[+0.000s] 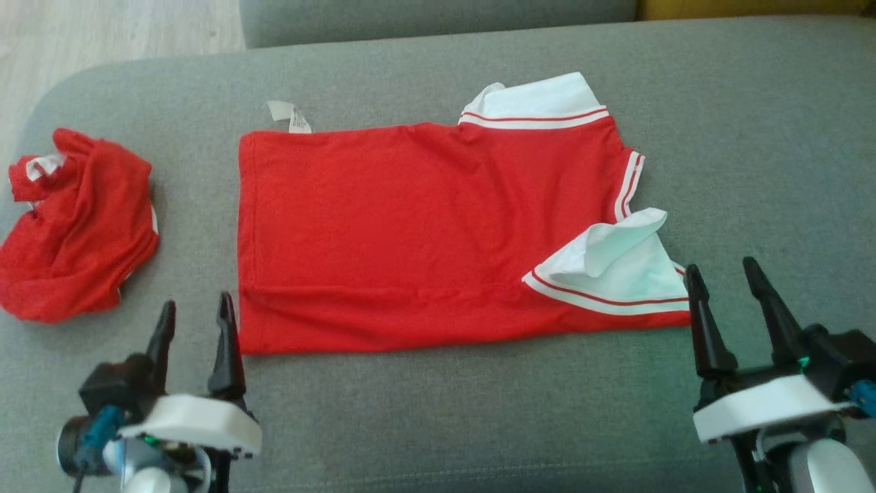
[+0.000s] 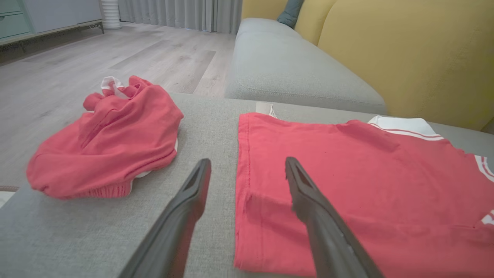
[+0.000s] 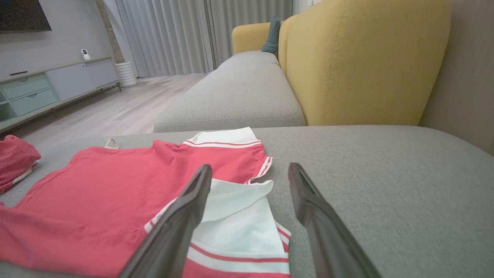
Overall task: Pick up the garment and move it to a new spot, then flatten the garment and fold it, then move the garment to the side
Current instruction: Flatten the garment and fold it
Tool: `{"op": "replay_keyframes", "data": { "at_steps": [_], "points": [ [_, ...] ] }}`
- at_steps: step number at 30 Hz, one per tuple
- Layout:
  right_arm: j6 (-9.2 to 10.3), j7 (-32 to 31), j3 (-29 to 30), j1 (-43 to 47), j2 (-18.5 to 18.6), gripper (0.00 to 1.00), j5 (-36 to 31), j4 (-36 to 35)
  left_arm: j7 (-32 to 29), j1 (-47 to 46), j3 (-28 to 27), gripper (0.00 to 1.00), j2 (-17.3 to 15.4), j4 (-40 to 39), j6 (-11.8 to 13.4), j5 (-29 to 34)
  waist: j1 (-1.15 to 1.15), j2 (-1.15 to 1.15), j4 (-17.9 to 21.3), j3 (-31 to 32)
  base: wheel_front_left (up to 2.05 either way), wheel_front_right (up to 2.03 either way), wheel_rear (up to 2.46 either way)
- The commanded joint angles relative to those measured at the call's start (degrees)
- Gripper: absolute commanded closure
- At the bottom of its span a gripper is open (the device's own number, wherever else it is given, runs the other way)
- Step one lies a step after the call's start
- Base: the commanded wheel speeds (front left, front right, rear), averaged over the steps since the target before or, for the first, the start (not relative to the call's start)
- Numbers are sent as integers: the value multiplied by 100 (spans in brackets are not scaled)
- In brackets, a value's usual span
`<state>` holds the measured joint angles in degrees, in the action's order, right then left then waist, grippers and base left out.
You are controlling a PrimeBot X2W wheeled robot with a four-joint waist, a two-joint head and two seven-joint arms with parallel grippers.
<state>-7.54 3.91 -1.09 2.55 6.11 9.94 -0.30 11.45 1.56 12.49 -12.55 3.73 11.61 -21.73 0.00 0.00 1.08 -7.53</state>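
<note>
Garment [image 1: 410, 233] lies flat on sofa [image 1: 438, 411], apparently folded once. Left pincer [image 1: 196, 301] at seven o'clock, right pincer [image 1: 720, 264] at four, both released. Further folding and side move outstanding.

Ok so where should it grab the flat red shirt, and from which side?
Grip the flat red shirt at its two near corners, coming from the robot's side: left claw on the hem corner, right claw on the white sleeve end. The near edge lies straight, with both open claws beside those corners.
</note>
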Motion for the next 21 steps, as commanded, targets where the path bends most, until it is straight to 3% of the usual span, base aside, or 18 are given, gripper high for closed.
{"op": "replay_keyframes", "data": {
  "at_steps": [1, 13, 21],
  "points": [
    [5, -33, -74, -52, 36, 0, -4, -280, 68, -93, -153, 0, -99, -180, 40, 89, 0, 0, 2, 52, 0, 0, 0],
    [5, -232, -12, 65, -9, 0, 85, -427, 22, -120, -9, 0, -161, -167, 24, 143, 0, 0, -18, 38, 0, 0, 0],
    [5, -763, -99, -104, 187, 0, 197, 83, -435, -530, 244, 0, -153, 577, -301, -25, 0, 0, -59, -321, 0, 0, 0]
  ]
}}
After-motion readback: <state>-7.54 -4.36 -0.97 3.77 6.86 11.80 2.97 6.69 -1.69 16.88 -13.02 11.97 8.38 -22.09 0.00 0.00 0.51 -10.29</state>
